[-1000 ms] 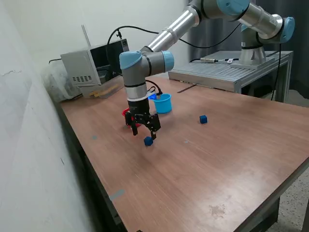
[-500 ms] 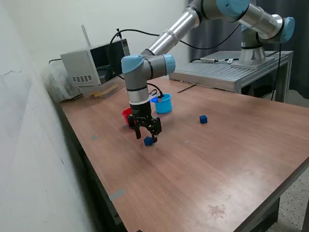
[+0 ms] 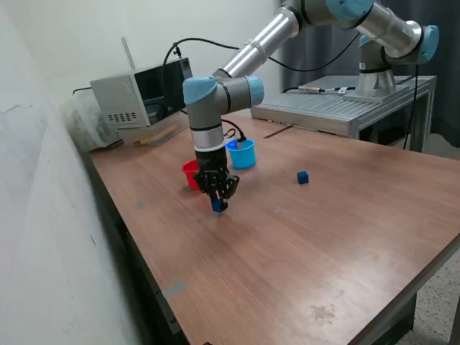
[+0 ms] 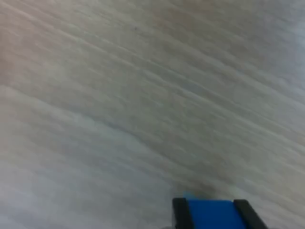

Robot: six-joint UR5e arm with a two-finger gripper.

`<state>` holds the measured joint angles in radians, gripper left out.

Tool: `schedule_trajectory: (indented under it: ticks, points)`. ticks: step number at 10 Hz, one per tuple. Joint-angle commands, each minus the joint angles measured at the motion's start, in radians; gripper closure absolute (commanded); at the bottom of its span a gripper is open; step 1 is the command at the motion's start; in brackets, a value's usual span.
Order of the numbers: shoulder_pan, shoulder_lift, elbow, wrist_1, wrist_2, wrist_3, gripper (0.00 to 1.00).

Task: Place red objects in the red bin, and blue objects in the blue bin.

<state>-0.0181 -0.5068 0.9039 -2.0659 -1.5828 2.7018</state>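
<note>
My claw (image 3: 218, 203) is clamping a dark-blue cube (image 4: 210, 215) between its fingers (image 4: 180, 213), low over the counter (image 3: 323, 237), beside the red cup (image 3: 190, 172).

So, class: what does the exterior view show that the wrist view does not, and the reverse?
Only the exterior view shows the arm, the red cup, the light-blue cup, a second blue cube lying apart toward that view's right, and the grey box at the back. Only the wrist view shows, close up, a dark finger on each side of the cube. Both share the gripper, the blue cube between its fingers, and the wooden table.
</note>
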Motion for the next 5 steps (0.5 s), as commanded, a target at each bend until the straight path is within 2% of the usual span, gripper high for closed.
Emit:
schedule_trajectory:
  ticks: [1,2,3,5]
  points:
    - [0.006,-0.143,0.111,0.007,-0.008,0.003,1.00]
    - [0.006,-0.215,0.207,0.010,-0.009,0.003,1.00]
    - [-0.005,-0.317,0.346,0.012,-0.020,0.004,1.00]
    - [-0.037,-0.480,0.531,0.010,-0.040,0.004,1.00]
